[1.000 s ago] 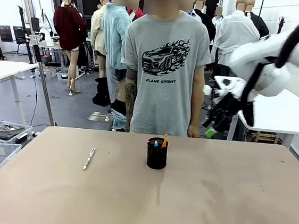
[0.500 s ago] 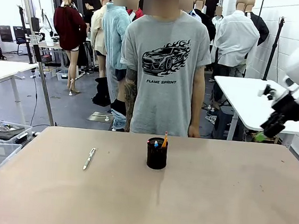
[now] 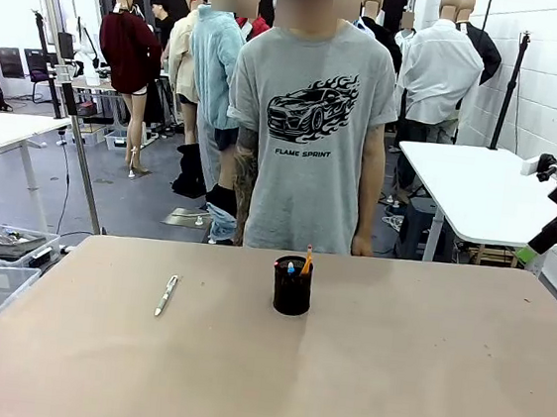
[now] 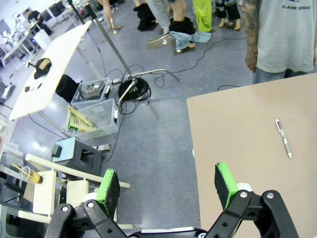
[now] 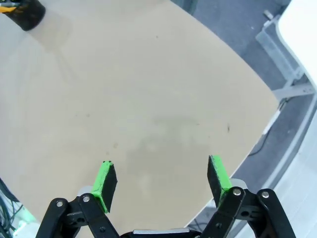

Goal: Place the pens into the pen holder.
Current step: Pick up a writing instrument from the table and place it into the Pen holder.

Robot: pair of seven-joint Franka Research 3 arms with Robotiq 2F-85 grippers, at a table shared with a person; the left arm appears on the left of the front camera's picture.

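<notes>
Lying on your table [image 3: 420, 383]: white pen [image 3: 167, 295], left of holder [image 3: 292, 288] | pencil [image 3: 307, 259], blue pen [image 3: 291, 267] inside | left hand [image 4: 168, 184], right hand [image 5: 161, 178] wide, empty

black pen holder [image 3: 292, 290] upright, holding pencil [image 3: 307, 260] and, seemingly, blue-tipped pen [image 3: 291, 267]; silvery pen [image 3: 166, 295] lies left.

Table [image 3: 420, 383]: wide bare surface lying open on both sides; pen holder [image 3: 291, 295] standing mid-table, silvery-white pen [image 3: 166, 295] lying left of it, person [image 3: 312, 122] standing at far edge
</notes>
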